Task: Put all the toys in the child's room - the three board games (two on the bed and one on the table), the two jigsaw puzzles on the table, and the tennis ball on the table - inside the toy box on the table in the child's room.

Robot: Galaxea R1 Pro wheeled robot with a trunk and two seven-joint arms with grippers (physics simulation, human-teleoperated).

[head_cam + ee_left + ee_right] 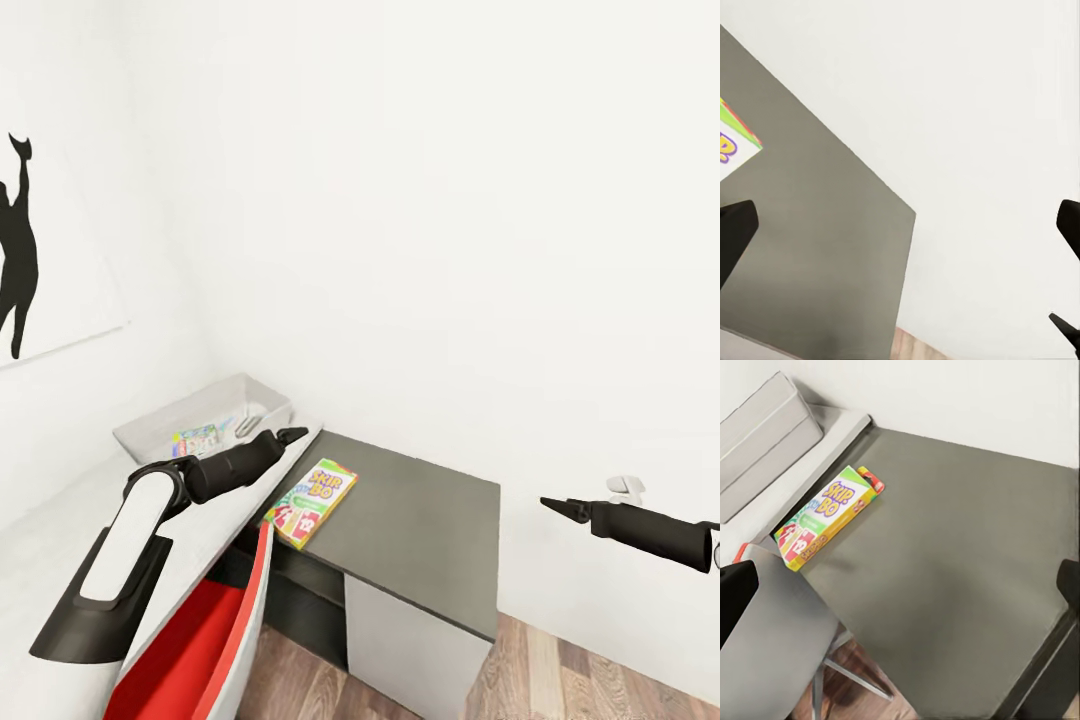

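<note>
My left gripper (292, 436) sits just left of centre in the head view, over the edge of the pale table (60, 540). In its own wrist camera the two dark fingers (733, 229) stand at opposite edges of the frame, spread wide with nothing between them. My right gripper (560, 508) hangs at the right edge of the head view, in front of the white wall (450, 200) and clear of everything. From the head camera its tips look like one narrow point, but its wrist camera shows a dark finger (735, 592) at each side of the frame, so I read it as open and holding nothing.

The Skip-Bo game box (312, 502) lies flat just below centre, on the near left corner of the dark grey cabinet top (430, 530), with its lower end over the seam where that top meets the table. The grey toy box (205, 405) stands on the table up and left of my left gripper, near the wall, and I can see a colourful flat box (195, 440) lying inside it. A red and white chair (200, 640) fills the lower left, and a black silhouette picture (18, 250) hangs at the far left.
</note>
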